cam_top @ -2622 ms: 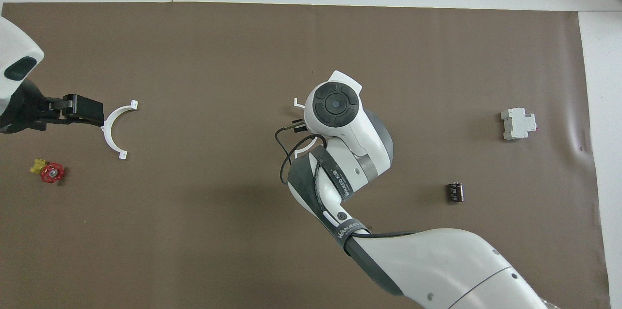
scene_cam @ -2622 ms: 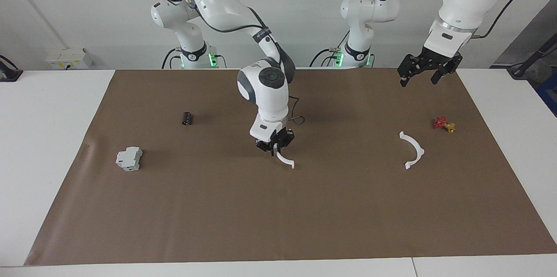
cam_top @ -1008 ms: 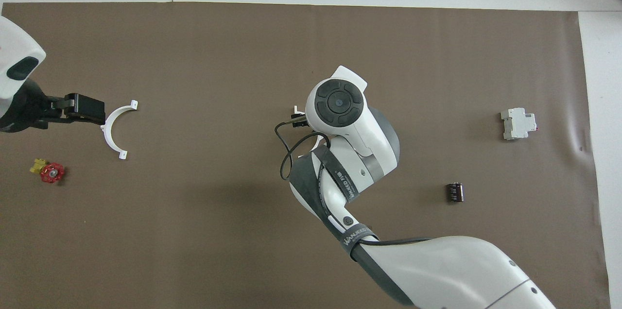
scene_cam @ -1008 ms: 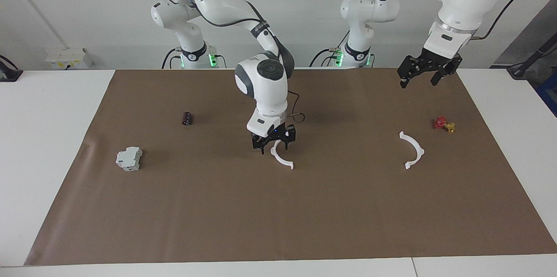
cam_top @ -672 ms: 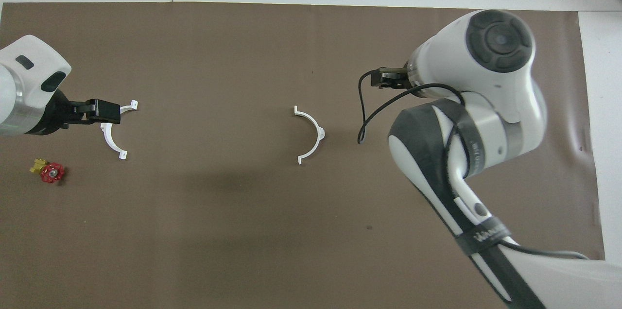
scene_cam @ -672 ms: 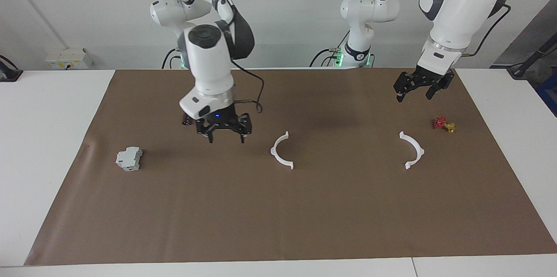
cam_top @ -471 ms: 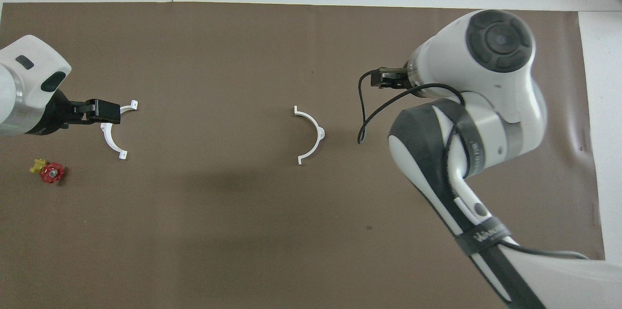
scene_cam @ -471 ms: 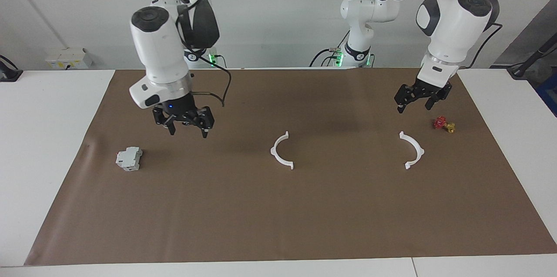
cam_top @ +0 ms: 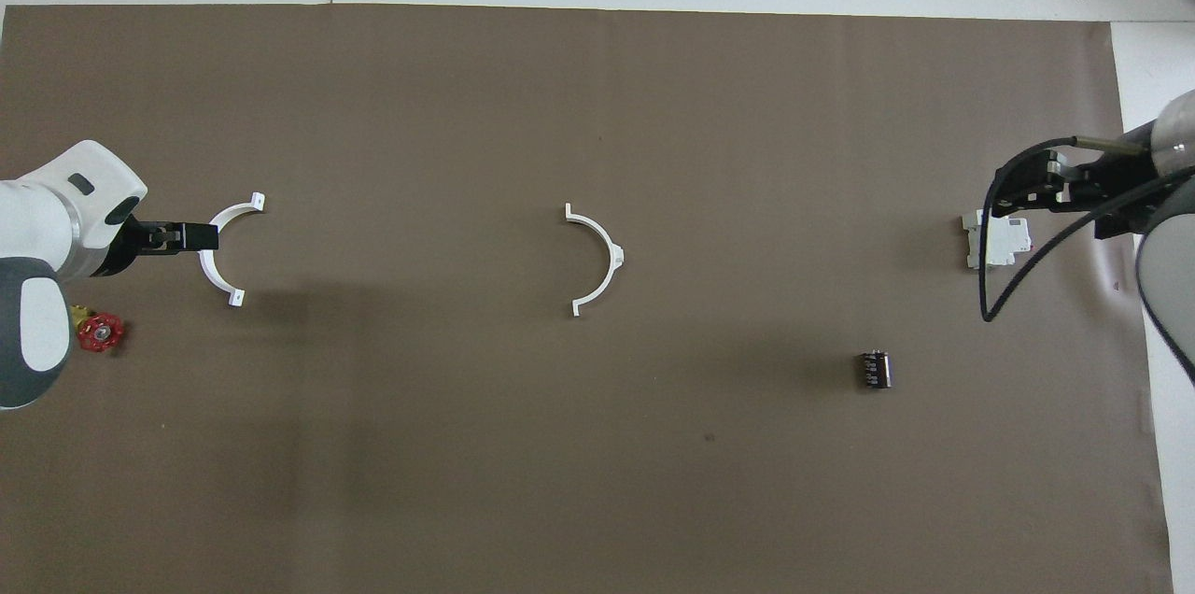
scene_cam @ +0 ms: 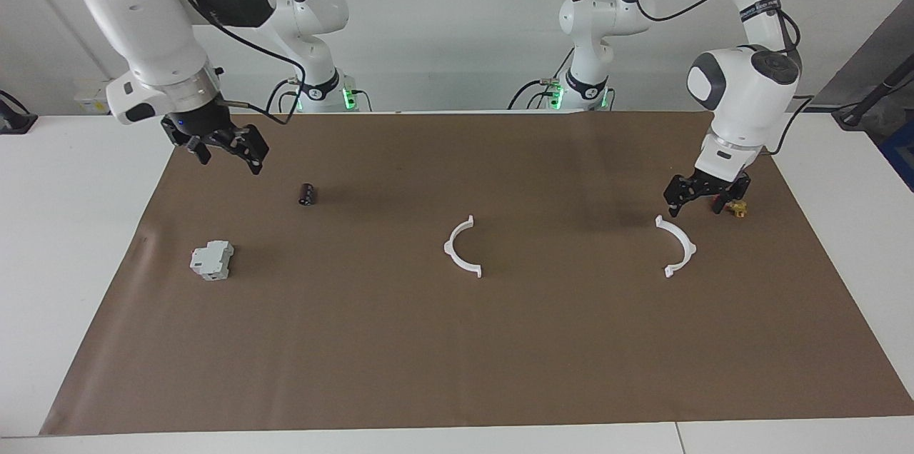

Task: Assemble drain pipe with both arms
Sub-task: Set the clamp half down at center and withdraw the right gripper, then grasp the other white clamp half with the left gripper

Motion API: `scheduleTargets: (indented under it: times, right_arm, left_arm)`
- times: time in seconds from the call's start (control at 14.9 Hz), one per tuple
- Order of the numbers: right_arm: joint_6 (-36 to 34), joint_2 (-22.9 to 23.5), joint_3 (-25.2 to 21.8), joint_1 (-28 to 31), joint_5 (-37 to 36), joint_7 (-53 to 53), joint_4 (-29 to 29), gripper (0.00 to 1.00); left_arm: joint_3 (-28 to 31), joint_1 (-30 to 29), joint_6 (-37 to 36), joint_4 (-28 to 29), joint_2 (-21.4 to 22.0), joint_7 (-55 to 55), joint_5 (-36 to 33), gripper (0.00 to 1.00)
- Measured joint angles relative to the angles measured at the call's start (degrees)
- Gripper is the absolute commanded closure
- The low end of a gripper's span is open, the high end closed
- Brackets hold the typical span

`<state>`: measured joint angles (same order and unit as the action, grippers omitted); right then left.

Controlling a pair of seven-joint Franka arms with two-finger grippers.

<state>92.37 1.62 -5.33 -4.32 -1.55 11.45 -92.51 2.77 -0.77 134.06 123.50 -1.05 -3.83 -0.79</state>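
The left gripper hung with fingers spread and empty just above one half-ring; the other half-ring lay mid-mat. The right gripper was moving away, open. A good grasp likely meant straddling the arc squarely before closing.

High facing camera, steep overhead camera; shared brown mat.
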Motion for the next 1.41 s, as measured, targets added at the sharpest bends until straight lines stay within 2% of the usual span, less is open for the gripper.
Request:
scheduleTargets:
  times: [0.27, 0.61, 0.87, 1.01, 1.21, 1.41]
  right_arm:
    - [-6.79, -2.46, -0.03, 1.69, -0.15, -9.6, 2.26, 0.0]
    - [-7.38, -2.88, 0.64, 1.28, -1.27, -10.79, 2.19, 0.0]
    - [-7.49, -2.89, 1.29, 0.77, -2.24, -10.8, 2.64, 0.0]
    - [-7.54, -2.88, 1.29, 0.78, -2.21, -10.81, 2.8, 0.0]
    - [-8.44, -2.89, 1.01, 1.03, -2.13, -10.8, 3.32, 0.0]
    - [-8.43, -2.88, 0.78, 1.2, -1.96, -10.81, 3.34, 0.0]
  left_arm:
    - [0.09, -1.91, 4.83, 1.1, -3.76, 2.91, 0.0, 0.0]
    - [0.03, -2.13, 10.41, 2.49, -8.97, 14.28, 0.0, 0.0]
    - [-0.34, -2.07, 12.74, 4.26, -9.33, 24.1, 0.0, 0.0]
    - [-0.46, -1.99, 12.75, 4.27, -9.33, 25.57, 0.0, 0.0]
    - [-0.46, -1.99, 12.74, 4.37, -9.33, 26.04, 0.0, 0.08]
    - [-0.45, -1.99, 12.75, 5.01, -9.33, 26.42, 0.0, 0.08]
